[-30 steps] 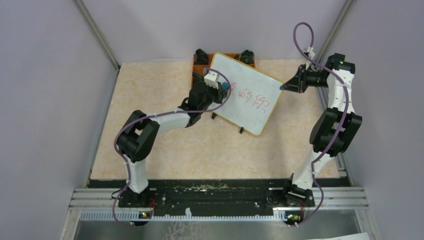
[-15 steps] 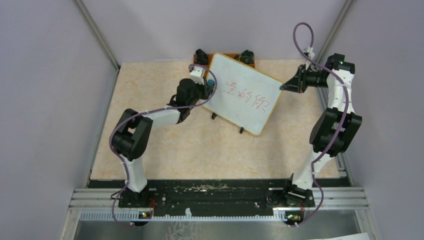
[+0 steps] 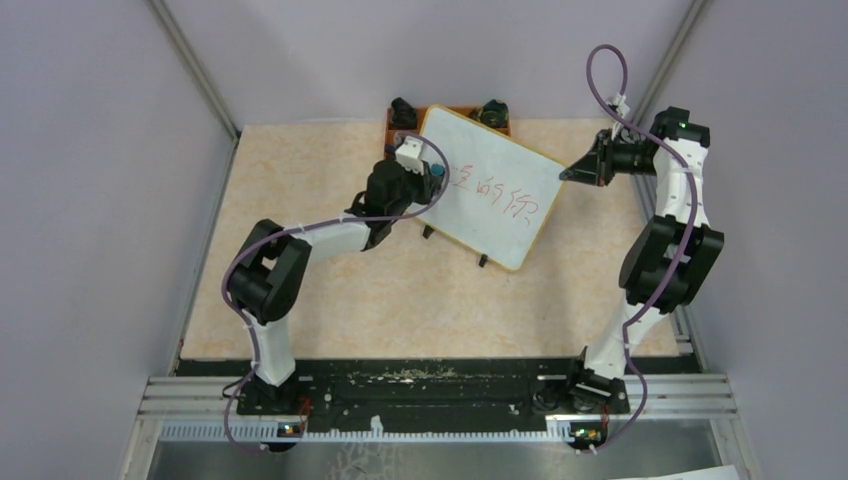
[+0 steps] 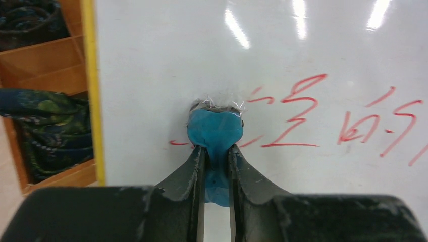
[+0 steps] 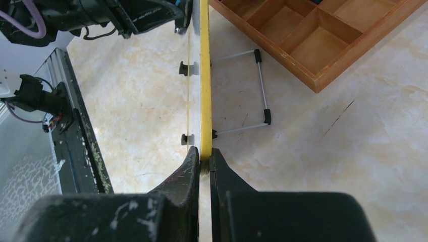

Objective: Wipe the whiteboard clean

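Presently, the left end effector is clenched on a blue wiper touching the whiteboard directly ahead, beside red characters. The right end effector clamps the board's yellow frame.

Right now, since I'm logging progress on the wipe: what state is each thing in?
Whiteboard: propped upright, not yet clean.
Red writing: mostly unwiped.
Blue eraser: pressed on the board at the writing's left end.
Left gripper: shut on the eraser.
Right gripper: shut on the whiteboard's yellow edge.
Tray: some compartments bare, some holding dark cloth.
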